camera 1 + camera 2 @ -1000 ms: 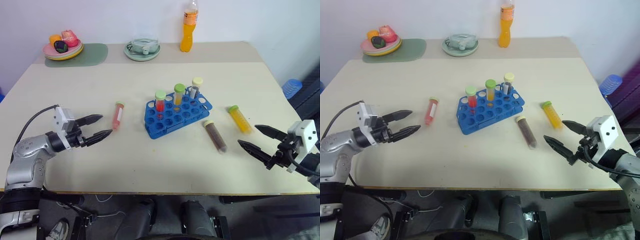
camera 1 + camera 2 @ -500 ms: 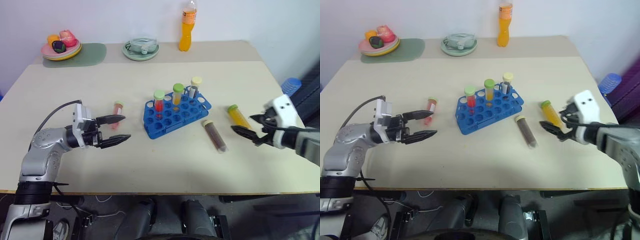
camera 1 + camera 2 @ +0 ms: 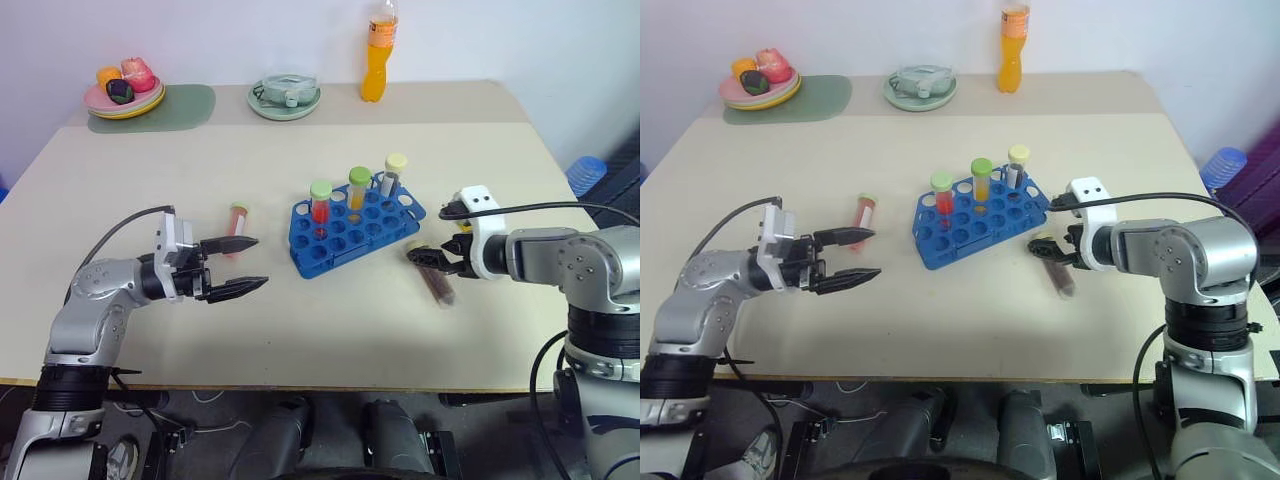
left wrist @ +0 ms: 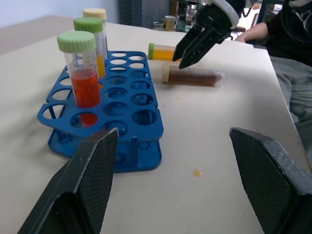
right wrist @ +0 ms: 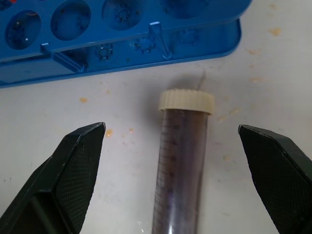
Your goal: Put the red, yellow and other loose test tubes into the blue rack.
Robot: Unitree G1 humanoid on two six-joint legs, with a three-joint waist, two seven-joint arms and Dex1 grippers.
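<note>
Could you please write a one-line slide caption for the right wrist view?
Open right gripper straddles a brown test tube lying beside the blue rack.

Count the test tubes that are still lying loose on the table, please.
3: the red tube left of the blue rack, the brown tube under the right gripper, the yellow tube beyond it.

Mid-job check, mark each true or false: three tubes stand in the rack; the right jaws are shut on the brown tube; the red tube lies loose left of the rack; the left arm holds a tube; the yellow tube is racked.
1. True: three tubes stand in the blue rack.
2. False: the right gripper straddles the brown tube, jaws open.
3. True: the red tube lies there.
4. False: the left gripper is open, empty.
5. False: the yellow tube lies on the table.
</note>
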